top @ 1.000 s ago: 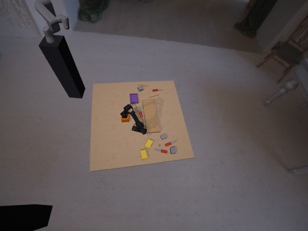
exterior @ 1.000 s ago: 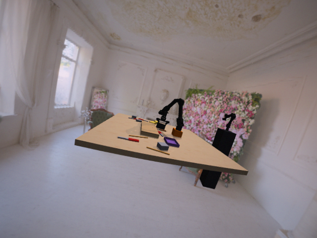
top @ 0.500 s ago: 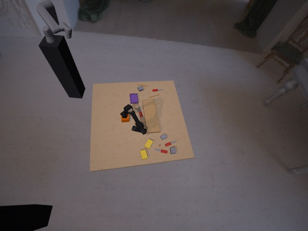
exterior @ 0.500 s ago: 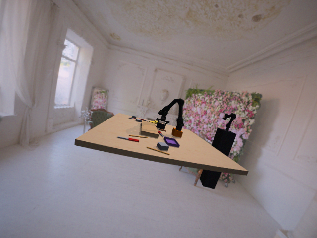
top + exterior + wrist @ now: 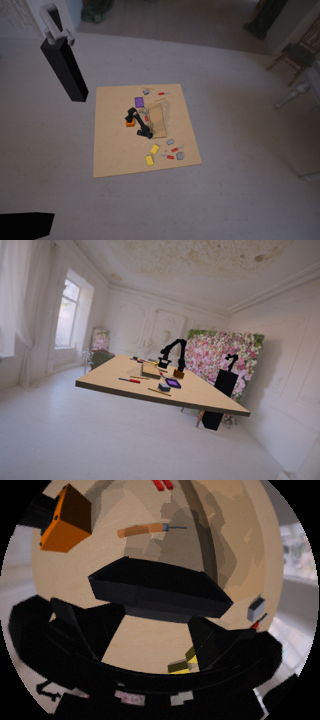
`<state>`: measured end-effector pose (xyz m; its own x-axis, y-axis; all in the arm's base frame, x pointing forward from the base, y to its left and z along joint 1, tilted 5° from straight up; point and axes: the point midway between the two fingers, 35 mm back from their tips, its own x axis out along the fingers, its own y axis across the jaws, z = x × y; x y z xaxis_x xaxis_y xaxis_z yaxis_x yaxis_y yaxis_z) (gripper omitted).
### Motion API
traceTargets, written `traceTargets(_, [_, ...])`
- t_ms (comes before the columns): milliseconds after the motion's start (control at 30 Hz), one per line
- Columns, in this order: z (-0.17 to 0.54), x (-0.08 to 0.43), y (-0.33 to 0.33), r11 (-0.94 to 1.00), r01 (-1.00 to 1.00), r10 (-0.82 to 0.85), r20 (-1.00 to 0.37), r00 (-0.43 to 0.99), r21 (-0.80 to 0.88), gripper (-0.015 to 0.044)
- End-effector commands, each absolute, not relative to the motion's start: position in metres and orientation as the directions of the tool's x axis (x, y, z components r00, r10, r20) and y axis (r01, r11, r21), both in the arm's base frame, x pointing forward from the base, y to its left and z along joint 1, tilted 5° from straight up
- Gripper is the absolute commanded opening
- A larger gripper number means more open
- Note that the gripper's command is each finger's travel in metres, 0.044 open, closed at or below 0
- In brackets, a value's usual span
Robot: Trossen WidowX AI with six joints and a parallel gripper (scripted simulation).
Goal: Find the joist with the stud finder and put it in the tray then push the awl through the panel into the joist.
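Observation:
My gripper [image 5: 145, 134] [image 5: 164, 361] [image 5: 159, 607] is shut on the black stud finder [image 5: 162, 365] [image 5: 160, 591], a wide block between its fingers. It is low over the table beside the panel; whether the block touches the table I cannot tell. The awl [image 5: 142, 530], with an orange handle and thin grey tip, lies on the table beyond the stud finder in the wrist view. The raised wooden panel [image 5: 158, 119] [image 5: 151, 369] [image 5: 245, 540] is close by. The purple tray [image 5: 139, 102] [image 5: 173, 383] is empty. The joist is hidden.
A red-handled tool [image 5: 146, 118] lies between arm base [image 5: 130, 124] and panel. Yellow blocks [image 5: 154, 149] [image 5: 149, 160], grey blocks [image 5: 170, 142] [image 5: 179, 156] and red-handled tools [image 5: 177, 149] [image 5: 167, 156] lie past one panel end. Sticks [image 5: 160, 99] [image 5: 159, 391] and another grey block [image 5: 164, 387] are near the tray end.

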<state>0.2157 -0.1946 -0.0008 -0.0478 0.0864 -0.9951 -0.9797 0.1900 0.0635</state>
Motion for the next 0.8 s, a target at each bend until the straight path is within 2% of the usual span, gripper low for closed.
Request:
traceTargets(0, [0.010, 0.217, -0.195, 0.188, -0.980, 0.086, -0.995, -0.043, 0.059, 0.0000])
traceTargets(433, [0.031, 0.218, -0.193, 0.188, -0.980, 0.082, -0.996, -0.044, 0.059, 0.0000])
traceTargets(767, [0.029, 0.218, -0.191, 0.186, -0.981, 0.009, -0.998, -0.063, 0.063, 0.0000])
